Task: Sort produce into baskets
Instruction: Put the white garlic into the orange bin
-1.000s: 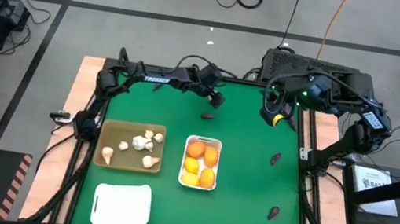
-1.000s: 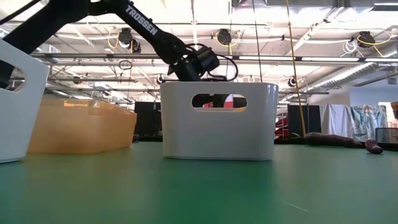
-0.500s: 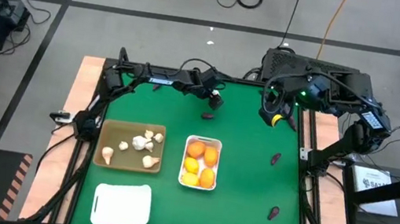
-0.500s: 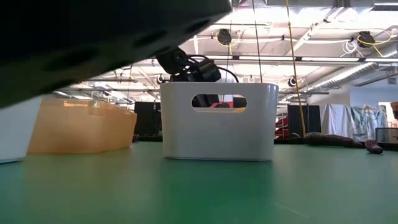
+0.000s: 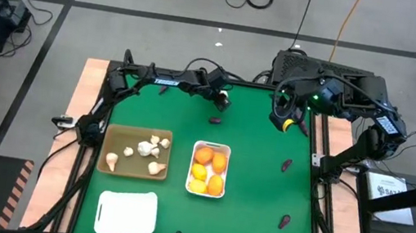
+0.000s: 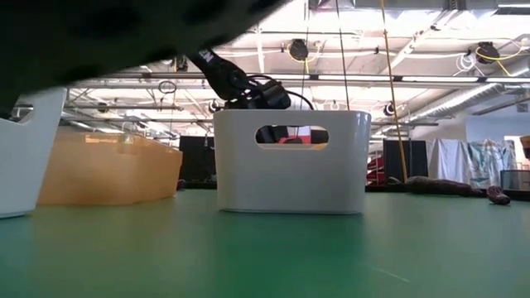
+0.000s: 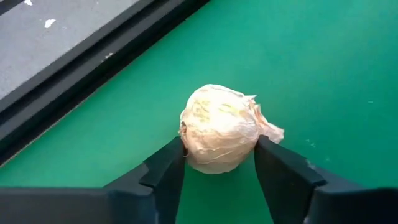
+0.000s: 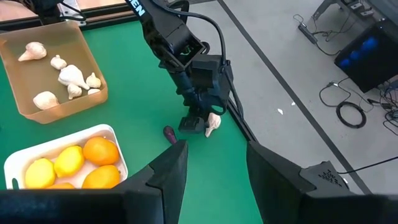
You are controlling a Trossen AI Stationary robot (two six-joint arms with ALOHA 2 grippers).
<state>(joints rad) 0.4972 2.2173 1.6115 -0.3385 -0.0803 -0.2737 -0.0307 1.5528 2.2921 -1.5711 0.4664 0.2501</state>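
Note:
A whitish garlic bulb (image 7: 219, 127) lies on the green table near its far edge, also visible in the right wrist view (image 8: 213, 123). My left gripper (image 7: 219, 165) is down at it, a finger on each side (image 5: 221, 100). My right gripper (image 8: 211, 168) hangs open and empty, high over the far right corner (image 5: 282, 115). The tan basket (image 5: 111, 128) holds several garlic bulbs. One white basket (image 5: 212, 144) holds orange and yellow fruits, and the other white basket (image 5: 127, 213) has nothing in it. Dark purple vegetables lie loose on the table (image 5: 216, 120), (image 5: 286, 164), (image 5: 284, 221). My left gripper pinches the garlic bulb between its two fingers, one on each of its rounded sides (image 7: 186, 146). The fingers slant down at it from the table's left and near side. The bulb sits on the table with its papery tip (image 7: 270, 132) pointing to the table's right and near side.
The table's black far rail (image 7: 74, 81) runs close behind the bulb. One purple vegetable (image 8: 170, 133) lies just on the near side of my left gripper. In the low view the white basket (image 6: 290, 161) hides the gripper, and a dark blurred shape (image 6: 99, 33) covers the upper left.
My left gripper has sunk a little toward the table at the garlic bulb near the far edge. A dark blurred shape has come across the low view's upper left.

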